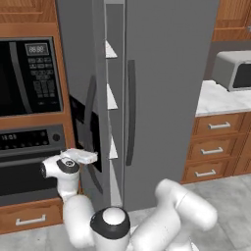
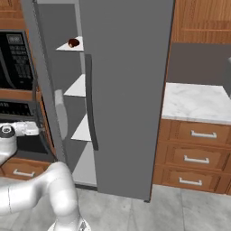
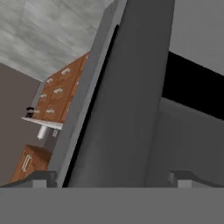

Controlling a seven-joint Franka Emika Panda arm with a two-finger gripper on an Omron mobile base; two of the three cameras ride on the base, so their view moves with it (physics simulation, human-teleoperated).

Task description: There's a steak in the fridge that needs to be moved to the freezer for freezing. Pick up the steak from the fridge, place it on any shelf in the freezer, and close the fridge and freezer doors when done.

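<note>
From my remote station, the side-by-side unit fills the middle of both base views. The wide fridge door (image 1: 166, 93) lies flush and shut, its long dark handle (image 1: 130, 112) running vertically near its left edge. The narrow freezer door (image 1: 86, 103) stands partly open, swung toward the camera, with its black dispenser panel (image 1: 84, 130) on the outer face.

Through the gap I see the freezer (image 2: 67, 81) interior with its small white shelves stacked one above another. The steak (image 2: 73, 43), a dark reddish-brown lump, rests on the top visible shelf (image 2: 67, 46) (clearest in the right base view); the shelves below it look bare.

The gripper (image 1: 83, 157) sits at the end of the arm, at the outer face of the freezer door, just below the dispenser panel and near that door's curved dark handle (image 1: 90, 105). In the hand view the two fingertips (image 3: 41, 177) stand far apart at either side of the frame, so I read the claw as spread wide and holding nothing; the grey door edge runs diagonally between them.

Left of the unit sits a built-in microwave (image 1: 27, 76) above an oven panel (image 1: 29, 139). To the right, a marble counter (image 2: 194, 101) tops wooden drawers (image 2: 196, 158), and a toaster oven (image 1: 235, 71) stands on it.
</note>
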